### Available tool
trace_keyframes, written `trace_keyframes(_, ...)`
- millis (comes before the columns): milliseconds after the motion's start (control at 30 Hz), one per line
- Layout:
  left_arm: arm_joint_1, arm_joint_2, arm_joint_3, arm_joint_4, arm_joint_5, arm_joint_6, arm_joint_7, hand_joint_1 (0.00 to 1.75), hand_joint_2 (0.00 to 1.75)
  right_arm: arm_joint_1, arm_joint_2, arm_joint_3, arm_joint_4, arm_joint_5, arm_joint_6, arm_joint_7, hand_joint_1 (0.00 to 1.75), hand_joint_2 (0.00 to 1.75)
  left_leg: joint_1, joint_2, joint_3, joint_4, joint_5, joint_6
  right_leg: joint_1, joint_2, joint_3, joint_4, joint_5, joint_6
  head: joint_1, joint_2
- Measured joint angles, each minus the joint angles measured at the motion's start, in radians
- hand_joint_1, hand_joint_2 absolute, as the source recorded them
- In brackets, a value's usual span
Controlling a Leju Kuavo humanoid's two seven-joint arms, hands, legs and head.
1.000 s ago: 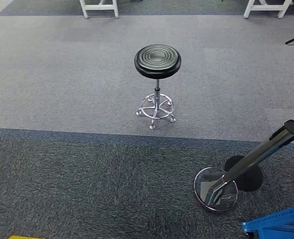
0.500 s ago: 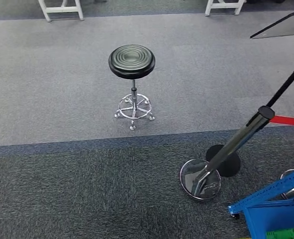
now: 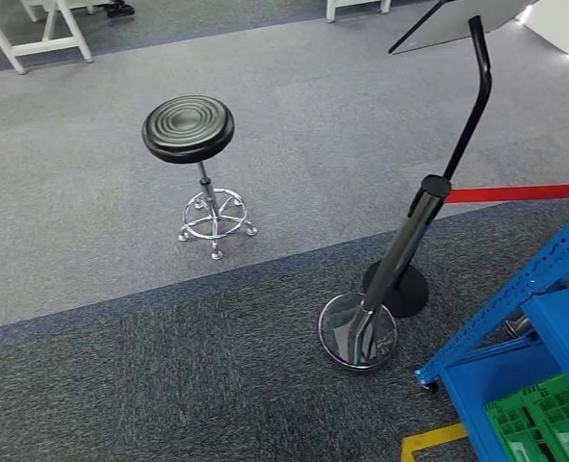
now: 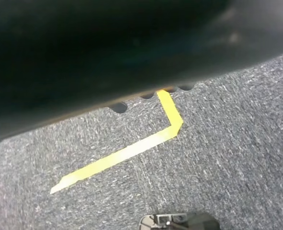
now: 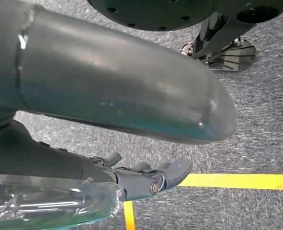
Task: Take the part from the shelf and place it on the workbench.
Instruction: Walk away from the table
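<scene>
On the carpet ahead: a black round-seated stool on a chrome wheeled base [image 3: 188, 128] stands on the grey carpeted floor [image 3: 121, 366], well apart from the shelf.
Barrier: a chrome post on a round mirrored foot [image 3: 400, 250] stands between stool and shelf, with a red belt [image 3: 517, 192] running off from its top.
Stand: a black curved pole on a black disc foot [image 3: 478, 87] stands just behind the post.
Shelf: a blue metal shelf [image 3: 513, 289] at the right edge holds a green plastic crate [image 3: 535, 428] low down.
Part: cannot be made out on the shelf.
Floor mark: yellow tape [image 3: 430, 440] lies by the shelf's corner.
Right hand [image 5: 147, 177]: fingers stretched out straight over the carpet, holding nothing.
Left hand: cannot tell; its wrist view is dark and blurred.
</scene>
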Motion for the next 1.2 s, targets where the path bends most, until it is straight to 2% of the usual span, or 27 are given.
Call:
trace_keyframes(33,0.002,0.000,0.003,0.000,-0.002,-0.002,0.001,0.00,0.00,0.001,0.000,0.003,-0.001,-0.002,0.001,0.001,0.00,0.00,0.000,-0.005,-0.024,0.046,-0.011,0.000,0.001,0.014,0.000,0.000,0.000,-0.001,0.000,0.000)
trace_keyframes(67,0.003,0.000,0.006,-0.001,-0.004,-0.003,0.002,0.00,0.00,0.002,0.000,0.006,-0.002,-0.003,0.002,0.002,0.00,0.00,0.000,-0.007,-0.033,0.060,-0.002,0.002,0.002,0.028,0.001,0.001,0.000,-0.001,-0.001,0.000)
trace_keyframes(100,0.004,0.000,0.009,-0.003,-0.007,-0.006,0.003,0.00,0.00,0.004,0.000,0.008,-0.002,-0.004,0.002,0.004,0.00,0.00,0.000,-0.010,-0.026,0.038,0.027,0.006,0.003,0.043,0.002,0.001,0.000,-0.001,-0.001,0.000)
trace_keyframes(133,0.004,0.000,0.012,-0.005,-0.011,-0.009,0.005,0.00,0.00,0.007,0.000,0.011,-0.004,-0.005,0.002,0.006,0.00,0.00,0.000,-0.019,-0.005,-0.016,0.068,0.011,0.003,0.057,0.004,0.001,0.000,-0.001,-0.001,0.000)
trace_keyframes(200,0.005,-0.001,0.016,-0.012,-0.017,-0.014,0.008,0.00,0.00,0.009,0.000,0.016,-0.007,-0.006,0.002,0.008,0.00,0.00,0.000,-0.066,0.046,-0.138,0.128,0.025,0.004,0.083,0.003,0.003,0.000,0.003,0.000,0.000)
trace_keyframes(267,0.006,-0.002,0.019,-0.017,-0.019,-0.015,0.010,0.00,0.00,0.009,0.001,0.021,-0.011,-0.006,0.003,0.009,0.00,0.00,0.000,-0.097,0.068,-0.195,0.137,0.032,0.002,0.104,-0.007,0.006,0.002,0.014,0.000,0.000)
trace_keyframes(333,0.006,-0.004,0.021,-0.021,-0.019,-0.015,0.012,0.00,0.00,0.013,0.001,0.024,-0.012,-0.006,0.003,0.010,0.00,0.00,0.000,-0.082,0.071,-0.207,0.137,0.036,-0.002,0.120,-0.019,0.006,0.004,0.027,-0.001,0.000)
trace_keyframes(367,0.006,-0.006,0.021,-0.024,-0.019,-0.015,0.012,0.00,0.00,0.015,0.001,0.024,-0.012,-0.006,0.003,0.010,0.00,0.00,0.001,-0.071,0.072,-0.212,0.140,0.040,-0.002,0.109,-0.026,0.011,-0.001,0.033,0.000,0.000)
trace_keyframes(400,0.006,-0.007,0.021,-0.026,-0.019,-0.015,0.011,0.00,0.00,0.016,0.000,0.024,-0.012,-0.006,0.003,0.010,0.00,0.00,0.003,-0.059,0.072,-0.217,0.143,0.045,-0.001,0.088,-0.038,0.033,-0.017,0.037,0.003,0.000)
trace_keyframes(467,0.008,-0.009,0.021,-0.029,-0.019,-0.015,0.011,0.00,0.00,0.013,0.000,0.026,-0.014,-0.006,0.003,0.010,0.00,0.00,0.004,-0.030,0.072,-0.221,0.144,0.052,0.000,0.032,-0.088,0.137,-0.080,0.045,0.008,0.000)
trace_keyframes(500,0.010,-0.010,0.021,-0.030,-0.019,-0.016,0.011,0.00,0.00,0.012,0.000,0.027,-0.015,-0.006,0.003,0.010,0.00,0.00,0.003,-0.015,0.071,-0.221,0.143,0.054,-0.001,0.017,-0.122,0.206,-0.114,0.049,0.011,0.000)
trace_keyframes(533,0.012,-0.010,0.022,-0.030,-0.019,-0.016,0.011,0.00,0.00,0.012,0.000,0.028,-0.016,-0.006,0.003,0.010,0.00,0.00,0.002,0.001,0.071,-0.221,0.142,0.054,-0.001,0.010,-0.147,0.259,-0.135,0.053,0.010,0.000)
trace_keyframes(567,0.012,-0.010,0.022,-0.030,-0.019,-0.016,0.011,0.00,0.00,0.013,0.000,0.029,-0.017,-0.006,0.003,0.010,0.00,0.00,0.002,0.016,0.071,-0.220,0.141,0.054,-0.003,0.005,-0.156,0.282,-0.136,0.056,0.010,0.000)
trace_keyframes(600,0.011,-0.010,0.022,-0.030,-0.019,-0.016,0.011,0.00,0.00,0.014,0.000,0.030,-0.017,-0.006,0.003,0.010,0.00,0.00,0.002,0.028,0.072,-0.220,0.140,0.053,-0.004,0.000,-0.144,0.264,-0.117,0.058,0.011,0.000)
trace_keyframes(633,0.010,-0.011,0.022,-0.030,-0.019,-0.016,0.011,0.00,0.00,0.016,0.000,0.030,-0.017,-0.006,0.003,0.010,0.00,0.00,0.002,0.039,0.074,-0.220,0.138,0.050,-0.006,-0.008,-0.113,0.210,-0.086,0.059,0.011,0.000)
trace_keyframes(667,0.010,-0.011,0.022,-0.030,-0.019,-0.016,0.011,0.00,0.00,0.016,-0.001,0.030,-0.017,-0.006,0.003,0.010,0.00,0.00,0.001,0.049,0.078,-0.219,0.135,0.046,-0.007,-0.026,-0.073,0.138,-0.053,0.059,0.011,0.000)
trace_keyframes(733,0.009,-0.012,0.022,-0.031,-0.020,-0.016,0.011,0.00,0.00,0.014,-0.001,0.030,-0.018,-0.006,0.003,0.010,0.00,0.00,-0.004,0.066,0.084,-0.215,0.128,0.035,-0.006,-0.058,-0.011,0.030,-0.016,0.051,0.010,0.000)
trace_keyframes(767,0.009,-0.012,0.022,-0.032,-0.021,-0.018,0.011,0.00,0.00,0.013,-0.002,0.031,-0.019,-0.006,0.003,0.010,0.00,0.00,-0.006,0.073,0.086,-0.213,0.126,0.030,-0.004,-0.065,-0.001,0.010,-0.013,0.045,0.007,0.000)
trace_keyframes(867,0.008,-0.014,0.024,-0.038,-0.028,-0.025,0.012,0.00,0.00,0.016,-0.002,0.032,-0.020,-0.008,0.002,0.013,0.00,0.00,-0.003,0.086,0.093,-0.212,0.121,0.014,-0.001,-0.041,-0.007,0.008,-0.011,0.025,0.003,0.000)
trace_keyframes(933,0.007,-0.016,0.027,-0.043,-0.032,-0.028,0.012,0.00,0.00,0.019,-0.002,0.031,-0.021,-0.009,0.002,0.016,0.00,0.00,0.000,0.055,0.084,-0.178,0.088,0.003,-0.005,-0.024,-0.001,0.005,-0.006,0.014,0.001,0.000)
trace_keyframes(1000,0.009,-0.017,0.031,-0.047,-0.034,-0.032,0.013,0.00,0.00,0.018,-0.002,0.031,-0.023,-0.009,0.002,0.017,0.00,0.00,0.002,0.010,0.036,-0.068,0.022,-0.001,-0.006,-0.006,0.000,0.004,-0.003,0.008,-0.001,0.000)
trace_keyframes(1033,0.010,-0.017,0.034,-0.048,-0.035,-0.033,0.014,0.00,0.00,0.017,-0.002,0.031,-0.023,-0.009,0.002,0.018,0.00,0.00,0.002,0.000,0.004,0.000,-0.008,-0.001,-0.006,0.006,-0.001,0.004,-0.002,0.006,-0.002,0.000)
trace_keyframes(1067,0.012,-0.018,0.036,-0.049,-0.036,-0.034,0.015,0.00,0.00,0.017,-0.002,0.031,-0.023,-0.009,0.002,0.018,0.00,0.00,0.002,-0.005,-0.022,0.051,-0.022,0.000,-0.005,0.018,-0.001,0.005,-0.002,0.005,-0.002,0.000)
trace_keyframes(1100,0.013,-0.018,0.038,-0.050,-0.037,-0.035,0.015,0.00,0.00,0.018,-0.002,0.031,-0.024,-0.009,0.002,0.019,0.00,0.00,0.001,-0.007,-0.037,0.073,-0.016,0.002,-0.004,0.031,0.000,0.005,-0.002,0.005,-0.002,0.000)
trace_keyframes(1133,0.013,-0.019,0.040,-0.052,-0.038,-0.035,0.015,0.00,0.00,0.019,-0.002,0.031,-0.024,-0.009,0.002,0.019,0.00,0.00,0.001,-0.009,-0.034,0.057,0.011,0.006,-0.002,0.045,0.001,0.005,-0.002,0.005,-0.002,0.000)
trace_keyframes(1167,0.013,-0.019,0.041,-0.054,-0.039,-0.036,0.015,0.00,0.00,0.020,-0.002,0.031,-0.025,-0.009,0.002,0.019,0.00,0.00,0.001,-0.016,-0.016,0.009,0.051,0.012,-0.002,0.058,0.003,0.005,-0.002,0.005,-0.002,0.000)
trace_keyframes(1200,0.013,-0.019,0.043,-0.056,-0.039,-0.037,0.015,0.00,0.00,0.021,-0.001,0.030,-0.025,-0.009,0.003,0.020,0.00,0.00,0.000,-0.036,0.009,-0.055,0.093,0.019,-0.001,0.071,0.003,0.005,-0.002,0.006,-0.002,0.000)
